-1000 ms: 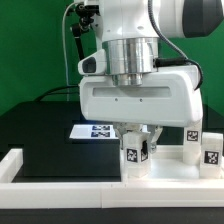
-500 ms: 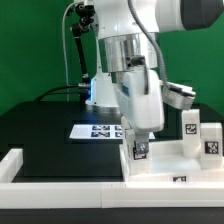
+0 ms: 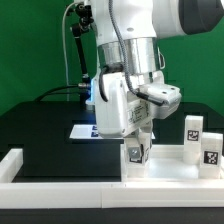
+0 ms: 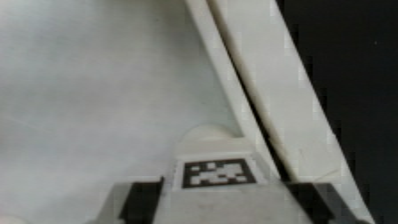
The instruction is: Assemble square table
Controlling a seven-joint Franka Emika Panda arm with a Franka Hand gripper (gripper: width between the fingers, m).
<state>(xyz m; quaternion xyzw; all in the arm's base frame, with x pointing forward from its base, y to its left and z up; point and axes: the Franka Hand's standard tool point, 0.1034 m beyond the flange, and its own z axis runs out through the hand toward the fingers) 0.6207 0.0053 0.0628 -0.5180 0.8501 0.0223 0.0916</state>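
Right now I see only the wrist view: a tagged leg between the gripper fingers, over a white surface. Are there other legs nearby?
Observer: Yes. In the exterior view, one spare leg and a second spare leg stand upright on the exterior view's right, apart from the gripper.
Operator: Where does my leg sit on the table top?
Observer: The held leg is upright near the end of the table top on the exterior view's left.
Operator: What else lies on that side?
Observer: The marker board lies flat on the black table, behind the arm.
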